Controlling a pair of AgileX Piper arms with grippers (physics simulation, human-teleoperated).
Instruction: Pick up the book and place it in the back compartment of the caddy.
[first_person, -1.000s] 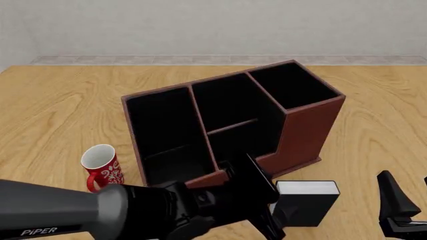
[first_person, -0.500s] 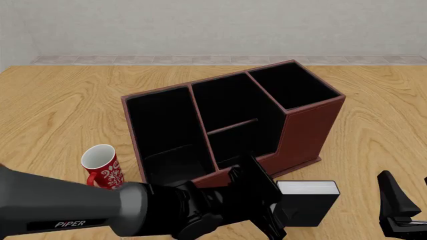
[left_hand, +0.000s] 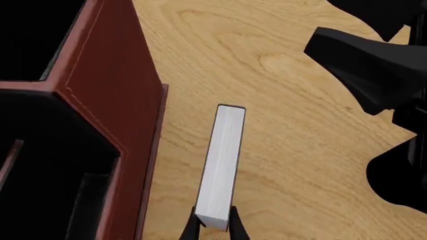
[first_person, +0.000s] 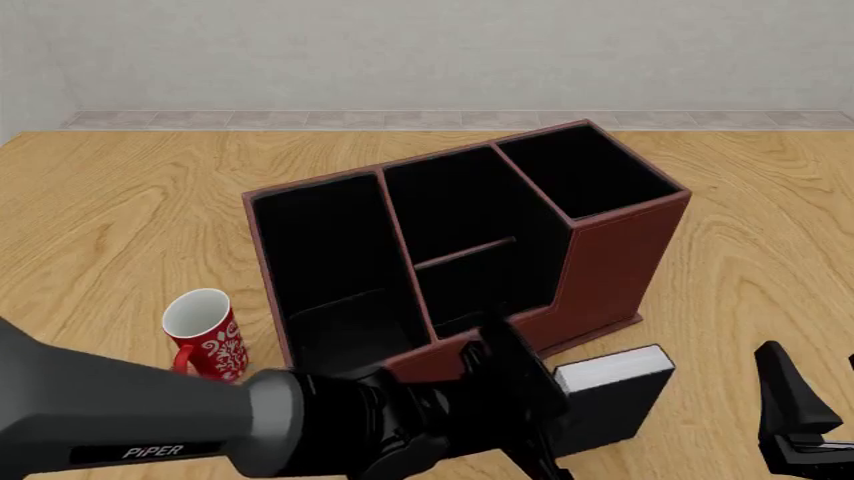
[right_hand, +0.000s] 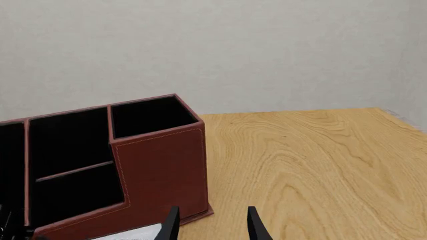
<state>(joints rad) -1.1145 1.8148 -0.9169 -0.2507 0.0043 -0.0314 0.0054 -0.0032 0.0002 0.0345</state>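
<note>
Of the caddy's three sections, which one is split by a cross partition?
The middle section of the caddy: a low partition crosses it, making two cells. The left section and the taller right-end section are each undivided.

You have one legible marking in these views: the word "PiPER" in pale letters on the dark grey link of the left arm (first_person: 134, 420), low at the near left of the front view. Nothing else reads as text. The book (first_person: 611, 398) shows you a plain black cover and white page edges, without a title. The caddy (first_person: 614, 250) carries only stitching along its reddish-brown walls. The mug (first_person: 207, 337) bears a red-and-white pattern, but you cannot make out any letters or numbers in it. Both wrist views show no writing at all.
</note>
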